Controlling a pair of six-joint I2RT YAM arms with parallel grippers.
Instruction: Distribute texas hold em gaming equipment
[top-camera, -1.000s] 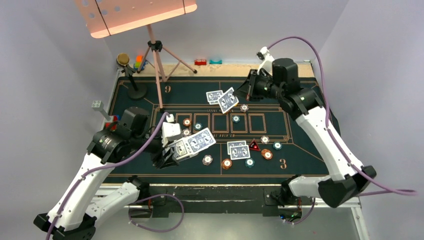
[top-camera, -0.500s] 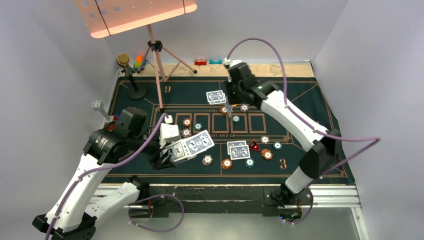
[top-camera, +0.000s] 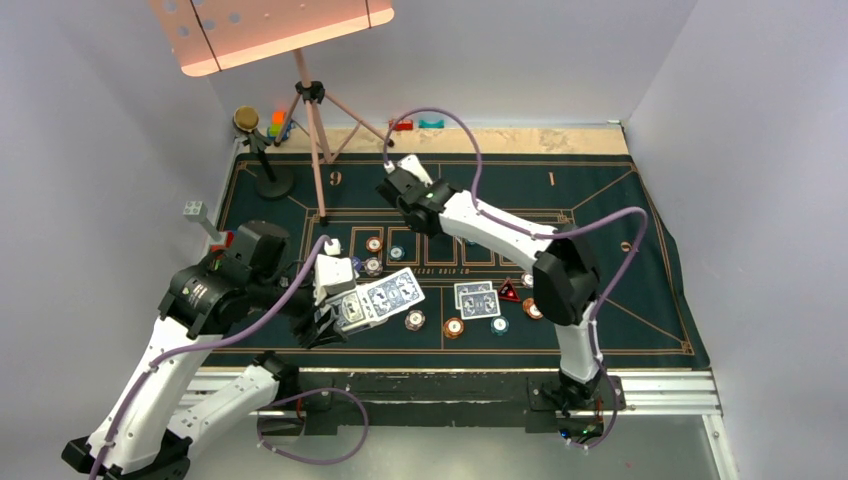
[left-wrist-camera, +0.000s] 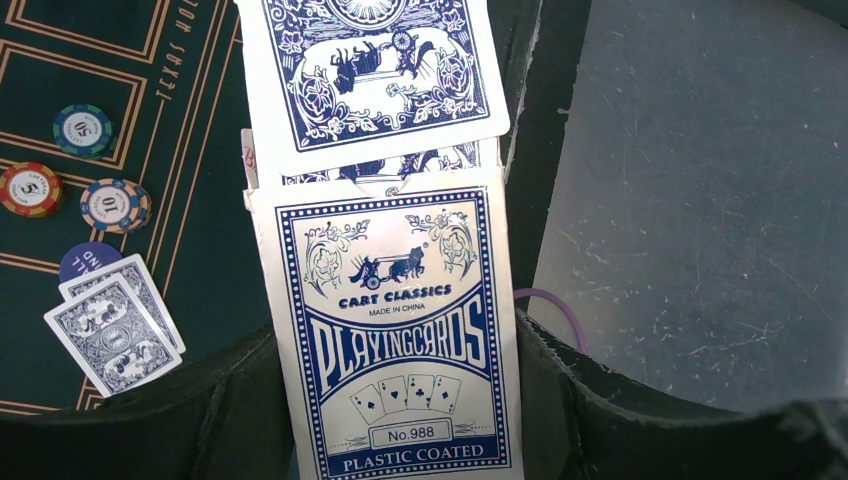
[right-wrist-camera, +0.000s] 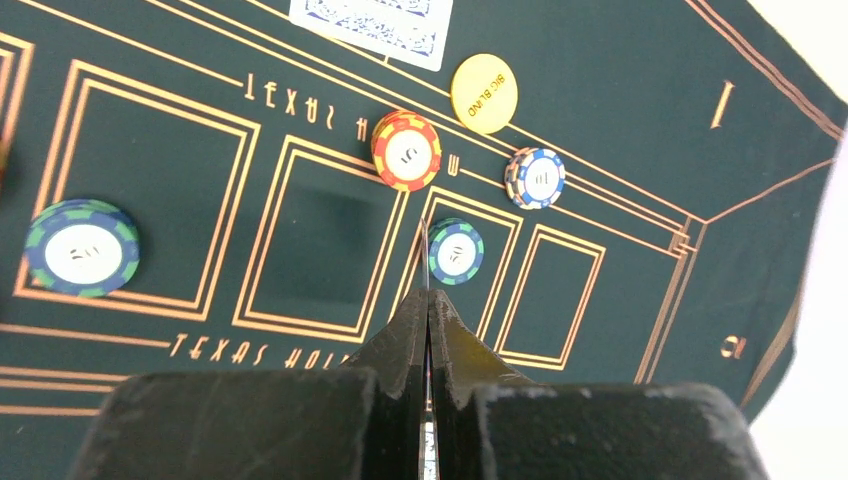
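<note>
As viewed from overhead with 12 o'clock at the far edge, left end effector (left-wrist-camera: 400, 430): at 8 o'clock of the green mat (top-camera: 600, 200), clenched on the card box (left-wrist-camera: 395, 300), one finger on each long side.
Box contents: blue-and-white backed cards (left-wrist-camera: 370, 70) sticking partway out of the open end, pointing toward 2 o'clock in the overhead view.
Right end effector (right-wrist-camera: 428, 300): at 11 o'clock of the mat, fingers pressed together on a thin playing card (right-wrist-camera: 426, 250) seen edge-on and upright.
Below right end effector: teal chip (right-wrist-camera: 456, 250) in a printed box; orange chip (right-wrist-camera: 407, 150) and blue-white chip (right-wrist-camera: 534, 177) along the lettering line; yellow disc (right-wrist-camera: 484, 93) just beyond, touching neither.
Dealt pair (top-camera: 477, 298): two overlapping face-down cards at 5 o'clock of mat centre, with the red triangular marker (top-camera: 509, 291) just beside at their 3 o'clock.
Second pair (left-wrist-camera: 110, 335): overlapping, face down, partly covering the blue disc (left-wrist-camera: 88, 262).
Near-edge chips (top-camera: 454, 327): loose row at 6 o'clock, apart from each other.
Desk (top-camera: 560, 140): wooden strip showing past the mat at 12 o'clock.
</note>
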